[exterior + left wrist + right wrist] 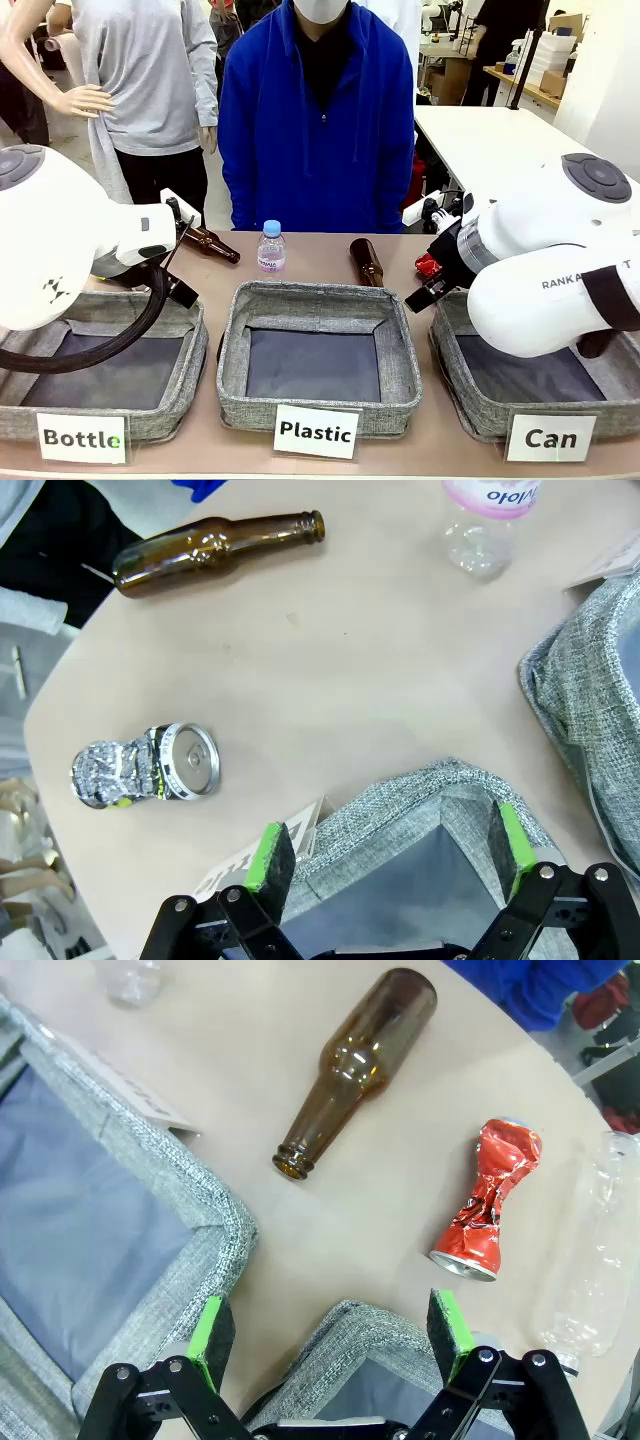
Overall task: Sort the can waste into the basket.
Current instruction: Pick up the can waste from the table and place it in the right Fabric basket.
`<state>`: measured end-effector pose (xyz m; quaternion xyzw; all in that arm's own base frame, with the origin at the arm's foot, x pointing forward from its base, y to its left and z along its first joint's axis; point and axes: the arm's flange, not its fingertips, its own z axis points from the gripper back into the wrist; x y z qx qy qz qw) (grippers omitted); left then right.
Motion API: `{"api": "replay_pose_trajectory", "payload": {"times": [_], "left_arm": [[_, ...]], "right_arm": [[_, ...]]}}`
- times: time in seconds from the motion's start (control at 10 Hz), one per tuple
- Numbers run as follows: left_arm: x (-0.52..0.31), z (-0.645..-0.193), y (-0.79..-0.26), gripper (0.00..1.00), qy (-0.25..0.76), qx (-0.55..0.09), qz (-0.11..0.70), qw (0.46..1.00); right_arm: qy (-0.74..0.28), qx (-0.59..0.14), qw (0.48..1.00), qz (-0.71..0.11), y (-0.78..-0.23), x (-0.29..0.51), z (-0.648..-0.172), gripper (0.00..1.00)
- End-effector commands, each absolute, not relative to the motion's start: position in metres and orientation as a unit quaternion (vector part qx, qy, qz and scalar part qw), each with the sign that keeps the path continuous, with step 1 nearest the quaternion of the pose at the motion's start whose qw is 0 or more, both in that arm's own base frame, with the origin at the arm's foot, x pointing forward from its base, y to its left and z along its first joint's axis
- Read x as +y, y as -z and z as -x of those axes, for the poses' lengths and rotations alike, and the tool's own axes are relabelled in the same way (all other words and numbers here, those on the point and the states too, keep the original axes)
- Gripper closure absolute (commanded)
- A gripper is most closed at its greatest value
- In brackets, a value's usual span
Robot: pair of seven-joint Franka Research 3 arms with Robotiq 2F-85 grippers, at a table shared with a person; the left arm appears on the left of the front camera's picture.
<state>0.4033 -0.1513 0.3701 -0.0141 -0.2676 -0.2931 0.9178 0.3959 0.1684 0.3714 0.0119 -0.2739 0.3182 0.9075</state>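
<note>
Grippers: both stand with jaws wide apart and nothing between the green pads.
Left gripper (390,845): points down at the table and hangs over a corner of the Bottle basket (440,790), with the corner's rim between the two fingers.
Right gripper (330,1328): points down over a corner of the Can basket (480,415), close beside the rim of the Plastic basket (215,1250).
Left arm (60,230): comes in from the left side, its wrist bent down over the far rim of the Bottle basket.
Right arm (560,260): comes in from the right side, its wrist angled towards the table's middle above the far left corner of the Can basket.
Silver can (145,767): crushed, lies on its side on the bare table (330,680), outside every basket and apart from the Bottle basket's corner.
Red can (487,1200): crushed, lies on its side on the table beyond the Can basket's rim, between a brown bottle (355,1065) and a clear plastic bottle (590,1260).
Can basket contents: only its dark liner shows.
Second brown bottle (215,545): lies on its side at the far edge, well beyond the silver can.
Water bottle (271,247): stands upright behind the Plastic basket.
Person (315,120): stands at the far side in a blue jacket.
</note>
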Motion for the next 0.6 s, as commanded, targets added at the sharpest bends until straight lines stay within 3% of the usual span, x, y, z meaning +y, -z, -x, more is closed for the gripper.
{"api": "replay_pose_trajectory", "payload": {"times": [0.0, 0.5], "left_arm": [[-0.1513, -0.4033, -0.3702, 0.0, 0.293, -0.268, 0.014, 0.918], [-0.1513, -0.4033, -0.3702, 0.0, 0.293, -0.268, 0.014, 0.918]], "right_arm": [[-0.318, -0.274, 0.908, -0.012, -0.3714, 0.1683, -0.3959, 0.0], [-0.318, -0.274, 0.908, -0.012, -0.3714, 0.1683, -0.3959, 0.0]]}}
